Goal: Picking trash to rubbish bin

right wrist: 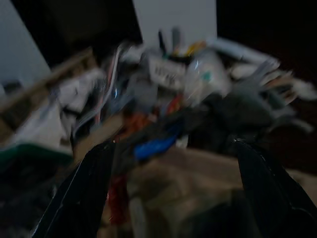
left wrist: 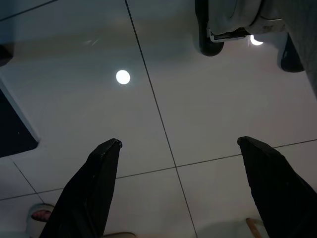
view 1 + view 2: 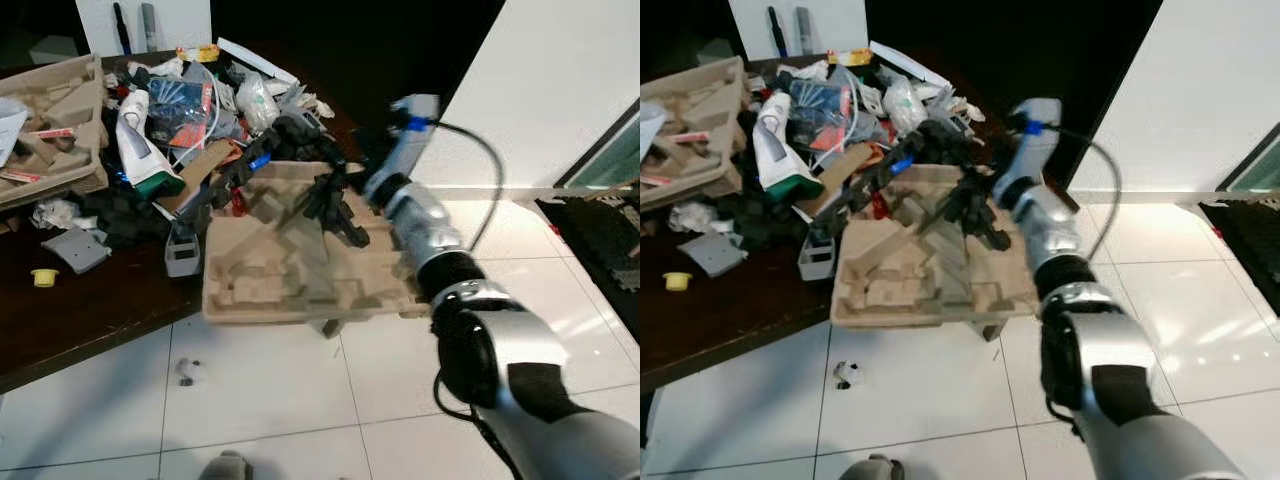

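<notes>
Over cardboard tray point(image 3: 300, 270), right pincer point(image 3: 335, 205)

tray point(image 3: 300, 270) on table point(image 3: 90, 310) edge, overhanging floor point(image 3: 280, 390) | trash pile point(image 3: 200, 110) behind tray | second tray point(image 3: 55, 120) far left | cap point(image 3: 44, 277) left of tray | right gripper point(image 3: 335, 205) over tray
</notes>
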Motion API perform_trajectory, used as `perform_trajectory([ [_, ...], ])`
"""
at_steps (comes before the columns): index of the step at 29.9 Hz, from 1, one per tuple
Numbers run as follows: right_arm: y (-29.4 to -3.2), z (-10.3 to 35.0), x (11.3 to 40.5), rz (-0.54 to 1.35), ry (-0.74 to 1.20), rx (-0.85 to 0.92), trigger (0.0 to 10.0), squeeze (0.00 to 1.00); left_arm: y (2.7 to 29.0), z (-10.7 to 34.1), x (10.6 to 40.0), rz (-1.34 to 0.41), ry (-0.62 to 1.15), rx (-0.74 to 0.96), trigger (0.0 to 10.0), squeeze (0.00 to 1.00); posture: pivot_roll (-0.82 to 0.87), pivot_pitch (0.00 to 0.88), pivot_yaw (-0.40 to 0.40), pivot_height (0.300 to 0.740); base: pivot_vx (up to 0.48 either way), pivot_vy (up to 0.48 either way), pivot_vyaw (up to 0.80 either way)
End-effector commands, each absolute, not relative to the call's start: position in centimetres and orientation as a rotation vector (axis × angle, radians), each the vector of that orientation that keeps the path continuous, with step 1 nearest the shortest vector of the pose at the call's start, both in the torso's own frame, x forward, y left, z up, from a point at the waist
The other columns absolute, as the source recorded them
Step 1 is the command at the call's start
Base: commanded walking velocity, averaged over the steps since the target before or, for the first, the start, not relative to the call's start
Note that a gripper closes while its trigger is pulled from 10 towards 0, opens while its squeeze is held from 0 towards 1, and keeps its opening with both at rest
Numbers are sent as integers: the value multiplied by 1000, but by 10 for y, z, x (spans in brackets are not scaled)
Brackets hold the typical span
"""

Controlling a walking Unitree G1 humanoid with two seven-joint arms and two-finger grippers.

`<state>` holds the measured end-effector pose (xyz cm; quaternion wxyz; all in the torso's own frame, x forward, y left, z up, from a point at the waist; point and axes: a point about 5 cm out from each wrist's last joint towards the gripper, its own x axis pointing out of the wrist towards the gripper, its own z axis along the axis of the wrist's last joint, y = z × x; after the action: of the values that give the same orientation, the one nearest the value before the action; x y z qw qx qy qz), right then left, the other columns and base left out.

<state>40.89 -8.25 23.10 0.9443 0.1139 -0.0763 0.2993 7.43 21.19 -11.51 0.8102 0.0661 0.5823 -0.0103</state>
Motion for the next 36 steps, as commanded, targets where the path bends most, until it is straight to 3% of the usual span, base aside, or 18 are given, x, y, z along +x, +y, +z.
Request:
perform_trajectory([
  [1,-82,217,409,554,-85,189,10000,0,194,-120,59,-57,1287,99,10000,0,230,200,-157,740,0,0,0],
  [19,-72,218,407,523,-133,174,10000,0,200,-120,53,-43,1290,103,10000,0,257,211,-144,740,0,0,0],
  [25,-79,229,406,587,-219,376,10000,0,199,-120,58,-56,1281,111,10000,0,252,206,-140,740,0,0,0],
  [28,-87,231,407,570,-241,396,10000,0,198,-120,59,-61,1278,113,10000,0,245,203,-139,740,0,0,0],
  [36,-103,221,409,447,-216,187,10000,0,197,-120,60,-78,1277,119,10000,0,235,199,-135,740,0,0,0],
])
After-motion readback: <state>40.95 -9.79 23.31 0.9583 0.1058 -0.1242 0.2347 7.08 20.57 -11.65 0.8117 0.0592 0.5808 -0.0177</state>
